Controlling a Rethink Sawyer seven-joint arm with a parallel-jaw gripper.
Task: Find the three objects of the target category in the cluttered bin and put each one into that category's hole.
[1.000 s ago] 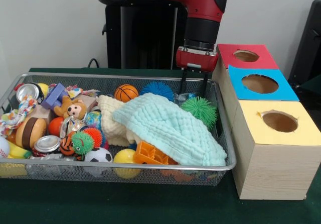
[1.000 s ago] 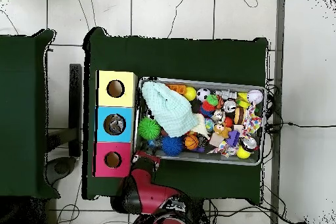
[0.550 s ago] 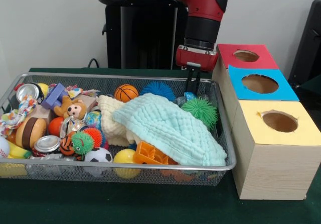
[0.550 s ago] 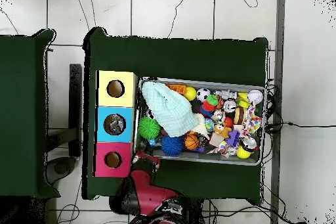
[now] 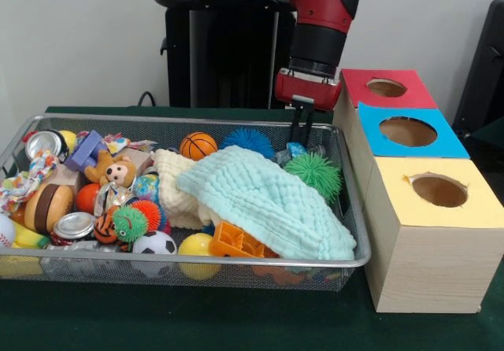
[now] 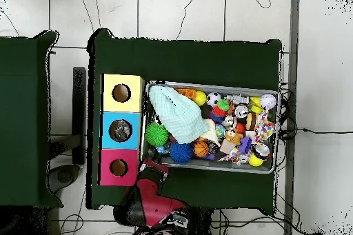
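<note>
The mint cloth (image 5: 264,201) covers much of the wire bin's (image 5: 236,266) right half, hiding whatever lies beneath; only a corner of an orange plastic piece (image 5: 236,242) pokes out. The gripper (image 5: 302,134) tips reach down inside the bin's far rim, shut on a small blue object. The arm (image 5: 315,5) is cut off at the top edge.

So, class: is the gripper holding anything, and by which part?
Yes: the fingers are shut on a small blue object in the bin; by which part cannot be told.
</note>
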